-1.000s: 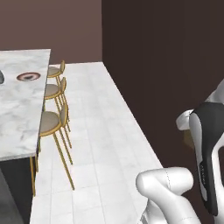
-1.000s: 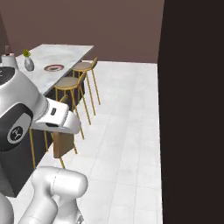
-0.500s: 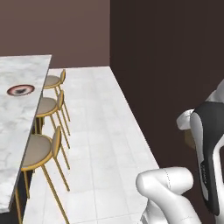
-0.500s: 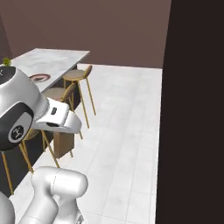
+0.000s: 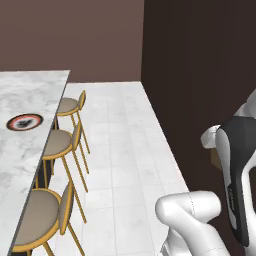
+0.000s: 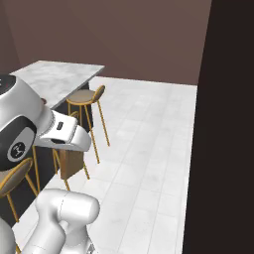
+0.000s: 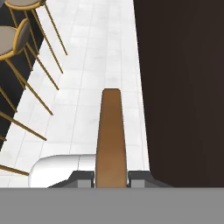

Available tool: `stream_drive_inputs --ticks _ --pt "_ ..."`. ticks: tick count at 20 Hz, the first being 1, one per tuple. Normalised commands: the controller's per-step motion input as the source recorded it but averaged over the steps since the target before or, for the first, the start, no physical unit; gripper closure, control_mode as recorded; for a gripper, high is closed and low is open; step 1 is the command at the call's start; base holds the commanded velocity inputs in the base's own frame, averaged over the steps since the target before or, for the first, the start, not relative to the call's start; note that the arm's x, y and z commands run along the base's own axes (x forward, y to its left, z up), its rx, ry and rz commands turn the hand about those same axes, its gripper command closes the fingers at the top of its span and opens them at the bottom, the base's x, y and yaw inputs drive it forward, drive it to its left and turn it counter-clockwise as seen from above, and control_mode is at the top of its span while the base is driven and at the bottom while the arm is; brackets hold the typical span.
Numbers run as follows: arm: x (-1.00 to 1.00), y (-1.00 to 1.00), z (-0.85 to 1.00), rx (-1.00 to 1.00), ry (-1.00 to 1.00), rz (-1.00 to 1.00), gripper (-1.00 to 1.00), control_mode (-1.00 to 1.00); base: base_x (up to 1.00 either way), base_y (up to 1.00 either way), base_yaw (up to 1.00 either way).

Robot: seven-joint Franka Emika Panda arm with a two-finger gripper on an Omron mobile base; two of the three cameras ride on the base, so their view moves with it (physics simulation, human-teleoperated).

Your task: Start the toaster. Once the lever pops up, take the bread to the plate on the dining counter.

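Observation:
My gripper [image 7: 111,177] is shut on the bread [image 7: 111,135], a brown toast slice seen edge-on in the hand view, sticking out over the white tiled floor. In the right base view the bread [image 6: 70,163] hangs below the white hand, beside the stools. The plate [image 5: 24,121], reddish-and-white-rimmed with a dark centre, lies on the dining counter [image 5: 35,92] at the far left, well apart from the arm. The dining counter [image 6: 59,74] runs along the left of the right base view too. The toaster and its lever are out of view.
Tan stools on gold legs [image 5: 57,142] [image 6: 84,96] [image 7: 11,35] line the counter's near side. A tall dark wall [image 5: 200,75] [image 7: 183,87] stands close on the right. White tiled floor [image 5: 120,150] lies open between them.
The whole picture has shifted, so the base has moved: the counter and stools now sit closer and larger. The gripper has stayed shut on the bread.

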Motion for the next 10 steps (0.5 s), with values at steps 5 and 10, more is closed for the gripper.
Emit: stream_drive_inputs --ticks 5,10 --pt "0.0 0.0 0.0 0.0 0.0 0.0 1.0 1.0 1.0 -0.3 0.19" --pt "0.0 0.0 0.0 0.0 0.0 0.0 1.0 1.0 1.0 -0.33 0.19"
